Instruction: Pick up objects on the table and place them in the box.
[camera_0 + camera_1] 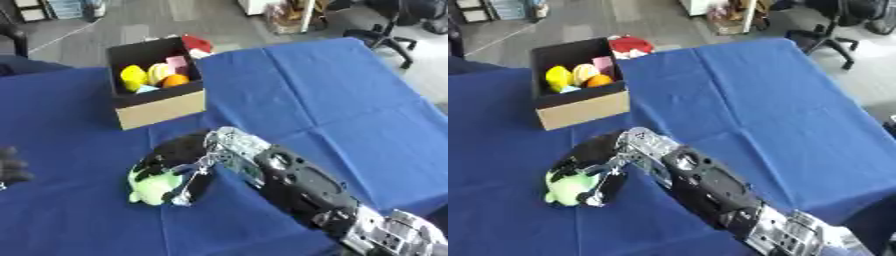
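R hand (179, 167) is down on the blue cloth (332, 100), arm coming in from lower right of my view. Fingers curled over a light green soft toy (153, 186), black palm covering its top, silver fingers (194, 175) wrapping down its right side. So it's clamped on the toy; thumb I can't make out. Toy sits on the cloth under the hand, its pale green body poking out on the hand's lower left. Can't tell if it's lifted off the cloth or resting.

Cardboard box (162, 112) is up and a bit left of the R hand, well apart, open top, dark inside. Already in it: yellow object (133, 76), another pale yellow one just beside it, orange round thing (176, 80), pink block (178, 63) at the back, a bit of light blue at the front. Red-and-white item (630, 46) lies just behind the box's far right corner, outside it.

L hand (10, 165) shows only as a dark shape at the left edge of the left eye view, far left of the R hand, nothing in it that I can see; too little showing to tell its fingers.

Cloth to the right of the arm is bare blue w/ fold creases.
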You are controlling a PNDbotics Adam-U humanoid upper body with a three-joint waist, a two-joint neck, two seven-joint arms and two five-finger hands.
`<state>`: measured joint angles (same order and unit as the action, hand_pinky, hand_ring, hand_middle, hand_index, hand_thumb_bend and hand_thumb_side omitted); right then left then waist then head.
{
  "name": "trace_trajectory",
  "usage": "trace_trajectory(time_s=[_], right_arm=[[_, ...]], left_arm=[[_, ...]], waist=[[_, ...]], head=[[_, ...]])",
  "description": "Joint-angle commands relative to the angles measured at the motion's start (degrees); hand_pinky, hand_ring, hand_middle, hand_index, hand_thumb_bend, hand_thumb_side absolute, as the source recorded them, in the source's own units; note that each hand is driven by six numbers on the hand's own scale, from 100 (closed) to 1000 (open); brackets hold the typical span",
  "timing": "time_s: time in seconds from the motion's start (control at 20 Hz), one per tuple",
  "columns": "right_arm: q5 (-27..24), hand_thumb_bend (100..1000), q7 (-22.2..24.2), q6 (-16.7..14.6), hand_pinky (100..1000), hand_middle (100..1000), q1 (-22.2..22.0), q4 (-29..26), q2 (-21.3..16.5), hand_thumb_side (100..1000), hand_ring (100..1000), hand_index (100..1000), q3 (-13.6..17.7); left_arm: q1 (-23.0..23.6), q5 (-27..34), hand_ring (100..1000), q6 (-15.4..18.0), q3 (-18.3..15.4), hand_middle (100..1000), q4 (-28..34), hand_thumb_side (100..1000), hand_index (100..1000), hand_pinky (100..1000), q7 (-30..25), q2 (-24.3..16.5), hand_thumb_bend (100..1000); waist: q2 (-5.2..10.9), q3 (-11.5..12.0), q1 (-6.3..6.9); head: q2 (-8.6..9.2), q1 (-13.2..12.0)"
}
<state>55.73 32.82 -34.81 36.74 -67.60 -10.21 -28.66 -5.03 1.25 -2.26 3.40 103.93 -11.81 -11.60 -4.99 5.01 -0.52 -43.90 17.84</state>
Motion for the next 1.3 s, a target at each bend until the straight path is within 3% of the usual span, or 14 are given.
trace_trajectory(time_s=[0.05,0.15,0.25,0.3,0.45,0.7,0.8,1.1,1.3], right_arm=[[-1.6,100,16.5,-16.5,969,1000,-0.5,3.5,-1.0,338,1000,1000,0.9],[-3.0,100,16.6,-16.0,930,1000,-0.7,4.4,-1.2,177,975,1000,1.4],[-4.4,100,16.9,-15.2,898,988,-0.8,4.4,-1.6,120,941,1000,1.8],[-5.1,100,17.1,-14.8,835,941,-0.8,4.3,-1.8,100,866,1000,2.0],[-7.9,100,17.5,-13.1,811,878,-0.7,4.0,-2.3,100,821,1000,2.7],[-14.9,100,15.7,-8.2,752,633,-0.2,1.8,-4.2,100,691,843,5.5],[-18.3,100,14.7,-5.7,743,597,0.5,-0.6,-5.3,100,669,825,7.0],[-27.9,100,12.4,2.8,741,591,6.5,-6.0,-8.5,100,664,824,13.3],[-27.2,100,9.3,7.5,741,594,12.3,-0.9,-7.0,100,665,828,17.1]], left_arm=[[-0.7,0.3,603,0.2,0.0,593,1.2,649,788,776,0.0,-0.5,107],[-0.6,0.3,603,0.1,0.0,593,1.2,649,788,775,0.0,-0.4,108],[-0.6,0.3,602,0.1,0.0,593,1.2,649,788,775,0.0,-0.5,108],[-0.6,0.3,602,0.1,-0.1,593,1.2,648,788,775,0.0,-0.5,108],[-0.6,0.3,602,0.1,-0.1,592,1.2,648,788,775,0.0,-0.5,109],[-0.5,0.3,601,0.1,-0.2,592,1.1,648,788,775,0.2,-0.5,108],[-0.5,0.3,601,0.1,-0.2,591,1.1,647,787,775,0.2,-0.5,109],[-0.3,0.3,600,0.2,-0.4,591,1.2,644,787,775,0.5,-0.5,109],[-0.2,0.4,600,0.2,-0.3,590,1.2,644,787,774,0.4,-0.4,109]], waist=[[0.34,-0.2,0.04],[0.35,-0.2,0.06],[0.37,-0.3,0.08],[0.39,-0.3,0.08],[0.45,-0.3,0.08],[0.58,-0.4,-0.05],[0.68,-0.5,-0.08],[1.11,-0.6,0.02],[1.29,-0.3,0.23]], head=[[-0.22,0.0],[-0.22,0.0],[-0.22,-0.1],[-0.22,-0.1],[-0.22,0.0],[-0.22,-0.3],[-0.22,-0.5],[-0.22,-0.7],[-0.22,-0.6]])
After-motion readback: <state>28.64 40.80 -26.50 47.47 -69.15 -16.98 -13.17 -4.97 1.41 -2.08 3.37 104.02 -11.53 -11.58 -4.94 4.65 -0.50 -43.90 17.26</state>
